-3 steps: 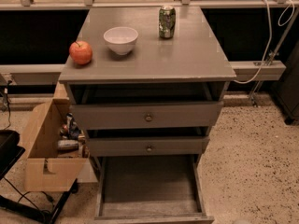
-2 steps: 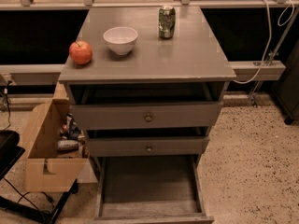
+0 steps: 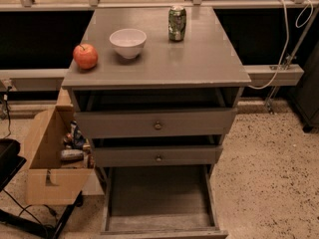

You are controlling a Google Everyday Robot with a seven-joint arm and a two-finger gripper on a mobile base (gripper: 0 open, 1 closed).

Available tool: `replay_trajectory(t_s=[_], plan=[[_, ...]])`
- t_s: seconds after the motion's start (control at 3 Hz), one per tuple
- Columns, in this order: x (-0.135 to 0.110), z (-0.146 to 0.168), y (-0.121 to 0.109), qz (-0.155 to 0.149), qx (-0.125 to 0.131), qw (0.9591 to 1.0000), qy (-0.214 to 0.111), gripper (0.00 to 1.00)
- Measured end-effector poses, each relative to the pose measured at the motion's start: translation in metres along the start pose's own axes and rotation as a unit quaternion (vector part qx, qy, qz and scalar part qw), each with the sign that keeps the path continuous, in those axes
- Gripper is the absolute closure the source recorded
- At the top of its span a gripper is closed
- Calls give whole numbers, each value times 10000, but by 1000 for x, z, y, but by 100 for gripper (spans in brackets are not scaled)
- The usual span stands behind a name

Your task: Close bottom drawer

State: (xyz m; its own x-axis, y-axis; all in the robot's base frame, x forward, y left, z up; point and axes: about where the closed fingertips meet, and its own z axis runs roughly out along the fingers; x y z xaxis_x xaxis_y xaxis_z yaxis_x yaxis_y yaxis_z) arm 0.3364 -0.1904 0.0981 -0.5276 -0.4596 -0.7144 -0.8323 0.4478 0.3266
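The bottom drawer (image 3: 159,200) stood pulled far out at the lower centre. The pincer was out of frame, so I cannot tell its state.

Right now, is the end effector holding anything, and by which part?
It cannot be told: the end effector is outside the camera view. Nothing touches the pulled-out bottom drawer.
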Motion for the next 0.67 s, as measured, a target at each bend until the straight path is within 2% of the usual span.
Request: replay_trajectory(t_s=[0.33,0.67], plan=[[-16,5,-28,-158,65,9996,-227,100],[-16,7,-27,-160,57,9996,-230,100]])
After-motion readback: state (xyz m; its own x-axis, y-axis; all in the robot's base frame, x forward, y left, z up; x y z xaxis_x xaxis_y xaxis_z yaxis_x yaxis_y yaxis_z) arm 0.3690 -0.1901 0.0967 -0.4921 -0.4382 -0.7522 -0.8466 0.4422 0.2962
